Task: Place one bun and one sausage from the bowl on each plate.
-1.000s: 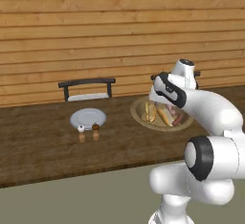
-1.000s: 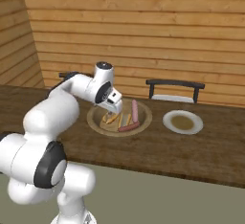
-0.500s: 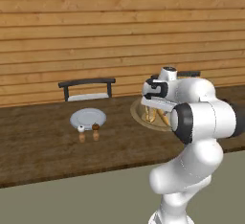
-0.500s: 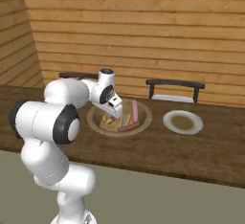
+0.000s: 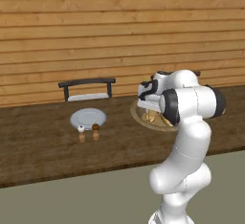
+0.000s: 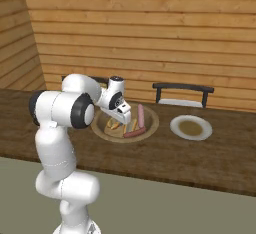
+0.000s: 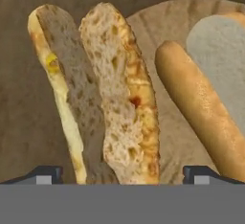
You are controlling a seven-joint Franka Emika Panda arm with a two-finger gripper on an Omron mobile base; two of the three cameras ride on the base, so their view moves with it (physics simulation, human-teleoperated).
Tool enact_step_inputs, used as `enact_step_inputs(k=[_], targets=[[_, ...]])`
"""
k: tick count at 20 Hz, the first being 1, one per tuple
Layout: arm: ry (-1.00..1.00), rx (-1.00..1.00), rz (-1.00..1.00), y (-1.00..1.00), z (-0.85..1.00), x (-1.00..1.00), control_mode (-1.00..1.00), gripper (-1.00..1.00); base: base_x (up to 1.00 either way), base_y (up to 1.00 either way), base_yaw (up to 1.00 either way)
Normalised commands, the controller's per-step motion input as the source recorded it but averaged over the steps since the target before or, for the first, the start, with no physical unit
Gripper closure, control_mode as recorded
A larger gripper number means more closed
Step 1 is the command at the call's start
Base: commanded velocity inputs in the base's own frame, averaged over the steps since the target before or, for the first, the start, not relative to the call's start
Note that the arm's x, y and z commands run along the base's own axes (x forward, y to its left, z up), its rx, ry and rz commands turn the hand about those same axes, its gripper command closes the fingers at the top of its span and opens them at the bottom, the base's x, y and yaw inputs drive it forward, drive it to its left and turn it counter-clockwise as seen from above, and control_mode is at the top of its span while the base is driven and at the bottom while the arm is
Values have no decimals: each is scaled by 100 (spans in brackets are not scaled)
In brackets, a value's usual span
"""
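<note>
Where fingers (image 7: 122,175) straddle bun (image 7: 122,94), sausage (image 7: 206,108) beside

A rendered dining corner of a kitchen is showing here. Horizontal wooden planks (image 5: 95,31) are lining the wall across the upper half of both base views. A long dark wooden table (image 5: 43,146) is running across the middle, carrying a wooden bowl (image 6: 150,128) of buns and sausages, pale plates (image 6: 190,127), and salt and pepper shakers (image 5: 88,131) at centre left. Dark-backed chairs (image 6: 182,90) are standing behind it against the wall.
</note>
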Motion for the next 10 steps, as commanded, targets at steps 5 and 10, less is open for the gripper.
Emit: enact_step_inputs(k=[5, 10], targets=[[0, -2, 0, 0, -48, 27, -100, -100, 0, 0, 0], [-1, -3, 0, 1, -39, 18, -100, -100, 0, 0, 0]])
